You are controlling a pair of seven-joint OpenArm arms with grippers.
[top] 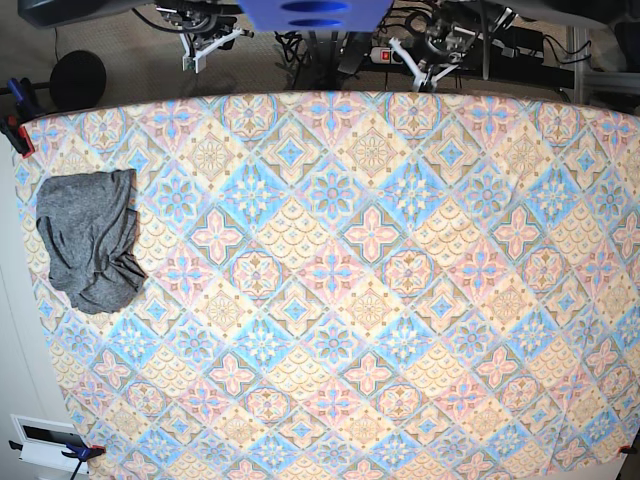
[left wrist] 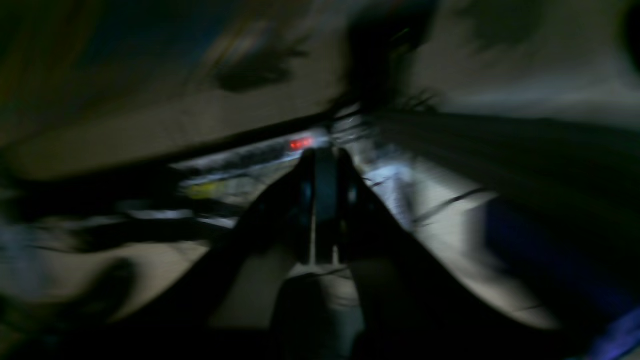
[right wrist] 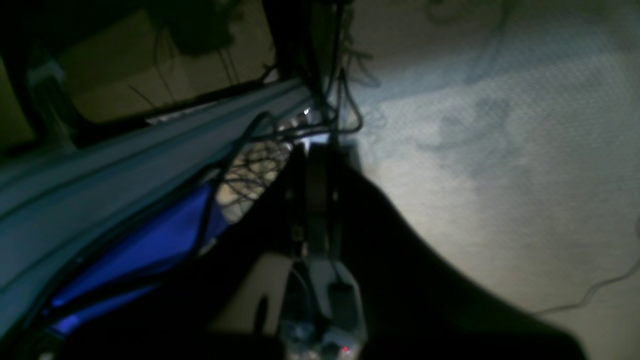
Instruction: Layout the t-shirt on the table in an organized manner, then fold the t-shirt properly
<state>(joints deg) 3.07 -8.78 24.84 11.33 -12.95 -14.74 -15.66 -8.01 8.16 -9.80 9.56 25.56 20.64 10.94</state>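
The t-shirt (top: 92,238) is a dark heather-grey bundle, crumpled and partly doubled over, near the left edge of the table (top: 340,280). Both arms are drawn back beyond the table's far edge, well away from the shirt. My right gripper (top: 203,48) is at the top left of the base view, and its wrist view shows the gripper (right wrist: 317,152) shut with nothing in it, over carpet and cables. My left gripper (top: 418,66) is at the top centre-right. Its wrist view is blurred and dark, with the gripper (left wrist: 325,157) shut and empty.
Clamps hold the patterned cloth at the far-left corner (top: 14,118) and the near-left corner (top: 78,453). A black round base (top: 78,78) and cables (top: 300,45) lie on the floor behind the table. A white box (top: 42,442) sits at the bottom left.
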